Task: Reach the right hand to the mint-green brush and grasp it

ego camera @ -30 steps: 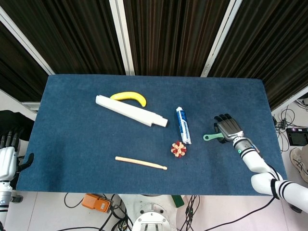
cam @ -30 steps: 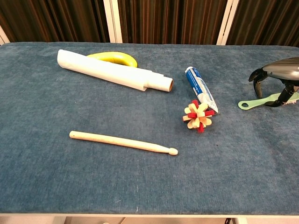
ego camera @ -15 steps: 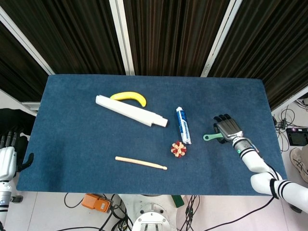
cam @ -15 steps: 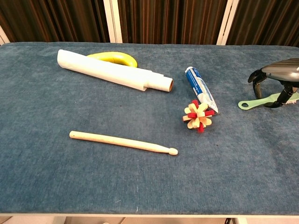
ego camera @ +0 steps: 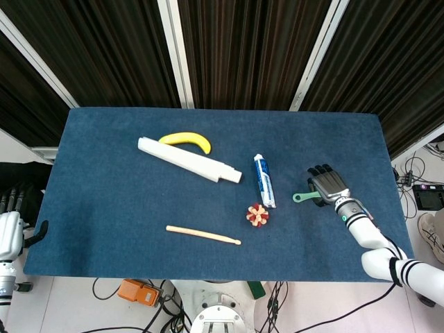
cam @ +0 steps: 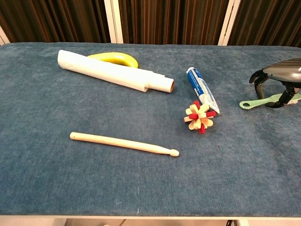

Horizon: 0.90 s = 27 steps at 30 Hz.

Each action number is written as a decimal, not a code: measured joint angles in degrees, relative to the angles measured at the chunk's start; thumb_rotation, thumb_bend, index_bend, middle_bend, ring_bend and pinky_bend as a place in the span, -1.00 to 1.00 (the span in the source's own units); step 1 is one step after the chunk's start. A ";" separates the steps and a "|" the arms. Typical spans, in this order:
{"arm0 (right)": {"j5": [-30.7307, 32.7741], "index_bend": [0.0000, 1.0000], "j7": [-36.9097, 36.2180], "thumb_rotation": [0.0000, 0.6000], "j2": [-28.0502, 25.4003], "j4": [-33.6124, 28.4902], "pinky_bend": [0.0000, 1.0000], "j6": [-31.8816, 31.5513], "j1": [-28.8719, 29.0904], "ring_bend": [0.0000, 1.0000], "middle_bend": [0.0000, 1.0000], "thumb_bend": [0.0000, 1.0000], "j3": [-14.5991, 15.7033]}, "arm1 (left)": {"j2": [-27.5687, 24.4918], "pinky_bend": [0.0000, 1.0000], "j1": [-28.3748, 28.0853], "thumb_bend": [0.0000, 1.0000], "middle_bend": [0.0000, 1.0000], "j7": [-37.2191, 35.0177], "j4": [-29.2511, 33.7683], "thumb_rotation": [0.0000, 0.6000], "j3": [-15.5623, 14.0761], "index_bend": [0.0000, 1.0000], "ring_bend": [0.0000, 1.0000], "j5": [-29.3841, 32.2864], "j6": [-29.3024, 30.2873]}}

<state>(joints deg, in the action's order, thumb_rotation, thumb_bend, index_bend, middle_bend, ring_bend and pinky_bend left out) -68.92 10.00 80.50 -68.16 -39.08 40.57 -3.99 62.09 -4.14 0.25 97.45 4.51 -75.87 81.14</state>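
The mint-green brush [ego camera: 303,198] lies at the table's right side, its looped handle end [cam: 248,103] sticking out to the left. My right hand [ego camera: 329,185] covers the brush head from above. In the chest view the right hand [cam: 278,81] arches over the handle, its fingers curled down around it and the thumb against it. My left hand [ego camera: 10,234] hangs off the table's left edge with its fingers apart, holding nothing.
On the blue cloth table [ego camera: 104,208] lie a white paper roll [ego camera: 187,159], a banana [ego camera: 186,140], a toothpaste tube [ego camera: 263,180], a red-and-cream star toy [ego camera: 257,215] and a wooden stick [ego camera: 202,234]. All of them lie left of the brush.
The right hand's fingers have curled tighter round the brush, and the handle end has shifted slightly up and left. The left hand has not moved.
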 measured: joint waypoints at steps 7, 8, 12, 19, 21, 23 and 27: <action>-0.55 0.31 0.04 1.00 -1.33 -2.37 -0.74 -1.75 -0.05 -0.71 -0.62 0.37 -0.52 | 0.11 -0.90 0.02 -0.35 -1.00 0.10 -0.01 1.00 0.06 -0.82 -1.00 0.01 0.13; -0.65 0.32 0.07 1.00 -1.62 -2.89 -0.74 -2.05 -0.03 -0.71 -0.62 0.37 -0.66 | 0.11 -0.90 0.02 -0.35 -1.00 0.08 0.00 1.00 0.07 -0.82 -1.00 0.00 0.15; -0.98 0.34 0.64 1.00 -3.50 -6.10 -0.74 -3.33 0.53 -0.71 -0.62 0.37 -1.85 | 0.10 -0.90 0.03 -0.35 -1.00 0.01 0.04 1.00 0.06 -0.82 -1.00 -0.04 0.16; 0.61 0.39 4.55 1.00 -8.13 -13.82 -0.73 -4.40 3.69 -0.70 -0.62 0.37 -5.91 | -0.01 -0.90 0.02 -0.35 -1.00 -0.61 -0.02 1.00 0.07 -0.82 -1.00 -0.17 0.06; 1.91 0.39 6.02 1.00 -9.77 -16.63 -0.73 -4.49 5.10 -0.70 -0.62 0.37 -7.62 | -0.04 -0.90 0.01 -0.35 -1.00 -0.81 -0.07 1.00 0.09 -0.82 -1.00 -0.20 0.02; 3.31 0.40 7.25 1.00 -11.27 -19.20 -0.72 -4.49 6.42 -0.69 -0.62 0.37 -9.15 | -0.07 -0.90 -0.03 -0.35 -1.00 -1.07 -0.20 1.00 0.12 -0.82 -1.00 -0.22 -0.06; 7.50 0.41 10.40 1.00 -14.90 -25.30 -0.70 -4.55 10.13 -0.68 -0.62 0.37 -13.00 | -0.10 -0.90 -0.09 -0.35 -1.00 -1.43 -0.49 1.00 0.18 -0.82 -1.00 -0.26 -0.15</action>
<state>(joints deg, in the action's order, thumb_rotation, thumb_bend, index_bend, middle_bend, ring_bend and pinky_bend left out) -61.42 20.41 65.60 -93.46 -43.63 50.70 -16.98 62.00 -4.23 -1.18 96.96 4.69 -76.13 81.00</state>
